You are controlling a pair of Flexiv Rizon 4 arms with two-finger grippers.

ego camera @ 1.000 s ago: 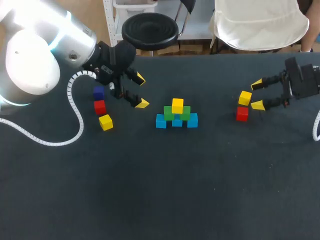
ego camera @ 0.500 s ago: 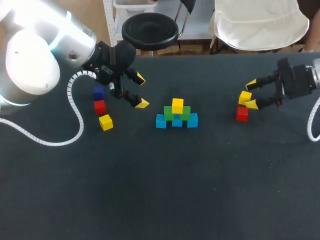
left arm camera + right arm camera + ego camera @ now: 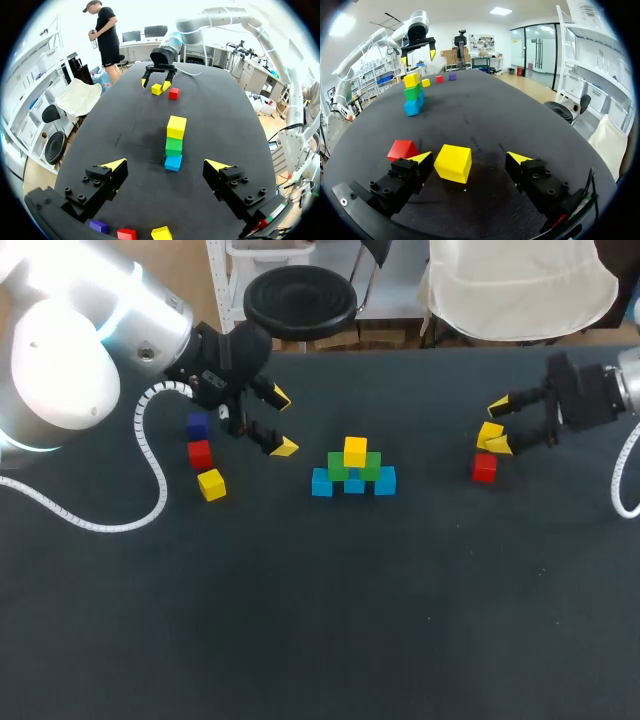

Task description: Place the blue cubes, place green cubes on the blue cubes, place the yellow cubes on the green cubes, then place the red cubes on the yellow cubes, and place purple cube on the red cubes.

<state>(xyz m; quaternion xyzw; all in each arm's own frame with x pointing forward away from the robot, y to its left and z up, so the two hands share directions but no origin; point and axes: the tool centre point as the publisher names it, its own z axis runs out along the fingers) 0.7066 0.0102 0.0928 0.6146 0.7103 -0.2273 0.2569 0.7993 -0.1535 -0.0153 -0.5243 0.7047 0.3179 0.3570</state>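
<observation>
1. Right jaws: wide open, with yellow tips [image 3: 423, 157] on either side of a loose yellow cube [image 3: 453, 163] that sits on the black worktop [image 3: 300, 620]. One tip is just beside the cube and the other is clearly apart from it, so there is no grip.
2. A red cube [image 3: 403, 149] sits on the worktop just outside the right jaws, beside the nearer tip.
3. Left jaws: wide open, with yellow tips [image 3: 115, 164] spread far apart and nothing between them.
4. The stack stands straight ahead of the left jaws, well apart from them. It has three blue cubes [image 3: 321, 483] in a row at the bottom, two green cubes [image 3: 338, 467] on those, and a top yellow cube [image 3: 355, 451] on the greens.
5. Behind and under the left jaws, three cubes lie in a line on the worktop, not touching: a purple cube [image 3: 197, 425], a second red cube [image 3: 200, 453] and a spare yellow cube [image 3: 211, 484].
6. The stack lies between the two jaws, nearer the left ones.
</observation>
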